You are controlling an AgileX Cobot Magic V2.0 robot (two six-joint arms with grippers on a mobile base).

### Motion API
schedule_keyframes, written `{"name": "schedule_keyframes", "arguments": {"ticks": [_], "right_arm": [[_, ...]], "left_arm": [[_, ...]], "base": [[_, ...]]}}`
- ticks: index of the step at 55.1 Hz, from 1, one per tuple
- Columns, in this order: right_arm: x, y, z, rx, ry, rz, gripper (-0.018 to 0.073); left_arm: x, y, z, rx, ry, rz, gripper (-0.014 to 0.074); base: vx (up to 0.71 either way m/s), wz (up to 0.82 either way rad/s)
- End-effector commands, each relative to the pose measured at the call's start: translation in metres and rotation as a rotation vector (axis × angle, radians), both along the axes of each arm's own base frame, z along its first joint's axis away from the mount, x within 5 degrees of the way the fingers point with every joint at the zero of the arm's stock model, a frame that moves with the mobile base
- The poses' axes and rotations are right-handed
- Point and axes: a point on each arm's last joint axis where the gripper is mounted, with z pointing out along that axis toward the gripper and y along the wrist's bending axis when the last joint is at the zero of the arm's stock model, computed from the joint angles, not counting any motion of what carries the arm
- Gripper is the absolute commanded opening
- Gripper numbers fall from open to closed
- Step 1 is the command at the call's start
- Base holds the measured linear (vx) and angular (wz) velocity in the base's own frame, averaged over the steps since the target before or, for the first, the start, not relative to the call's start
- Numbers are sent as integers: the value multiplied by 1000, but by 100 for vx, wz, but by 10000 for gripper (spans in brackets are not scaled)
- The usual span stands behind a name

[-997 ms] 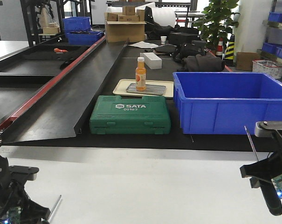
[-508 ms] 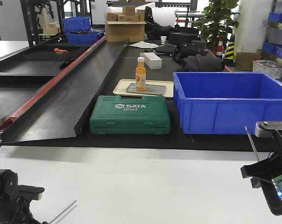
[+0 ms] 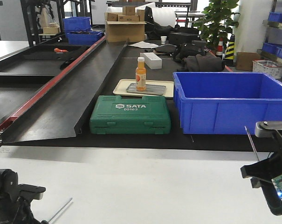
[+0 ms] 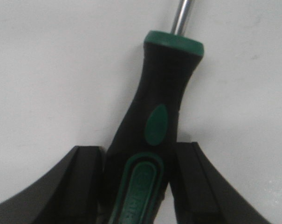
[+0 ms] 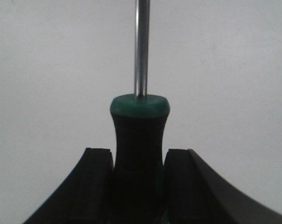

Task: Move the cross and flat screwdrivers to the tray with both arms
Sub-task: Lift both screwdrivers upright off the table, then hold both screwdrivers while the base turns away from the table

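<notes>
So my left jaws clamp one screwdriver (image 4: pixel 147 121), my right jaws the other screwdriver (image 5: pixel 138 135), both by handles, shafts free toward twelve o'clock.

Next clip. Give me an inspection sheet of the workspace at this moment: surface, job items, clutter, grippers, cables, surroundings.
Surface: bare white tabletop in front, black mat behind it.
Job's things: green-and-black screwdriver and second screwdriver are both held, neither in the tray; grey metal tray sits on a cream tray beyond the green case.
Clutter: orange bottle standing on the grey metal tray; green SATA case; blue bin.
Grippers: left gripper shut on the green-and-black handle; right gripper shut on the second handle, shaft pointing upward.
Cables: nothing seen.
Surroundings: cardboard boxes, plant, smaller blue bins on a rack.
</notes>
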Motion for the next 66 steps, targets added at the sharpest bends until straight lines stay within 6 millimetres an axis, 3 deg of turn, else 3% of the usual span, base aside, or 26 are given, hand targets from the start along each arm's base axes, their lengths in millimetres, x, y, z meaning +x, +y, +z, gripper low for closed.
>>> {"name": "schedule_keyframes", "arguments": {"ticks": [1,8,20,30,39,50,56,66], "right_arm": [[-4,-1,29,-12,-141,0,-8],[-10,-1,40,-10,-180,-2,-8],[-29,0,67,-13,-265,-3,-8],[-49,1,90,-14,-339,-2,-8],[-70,3,112,3,-423,0,-8],[-103,10,144,25,-586,61,-8],[-126,14,160,44,-684,83,-8],[-167,13,145,34,-847,58,-8]], "left_arm": [[4,-5,33,-43,-96,25,-4],[5,-5,66,-60,-220,34,-3],[-9,-4,149,-93,-509,45,-3],[-41,-1,223,-114,-772,46,-3],[-79,3,266,-128,-967,52,0],[-135,8,295,-148,-1214,70,0],[-166,12,298,-155,-1323,80,0],[-223,16,291,-166,-1427,83,0]], "base": [[0,0],[0,0],[0,0],[0,0],[0,0],[0,0],[0,0],[0,0]]}}
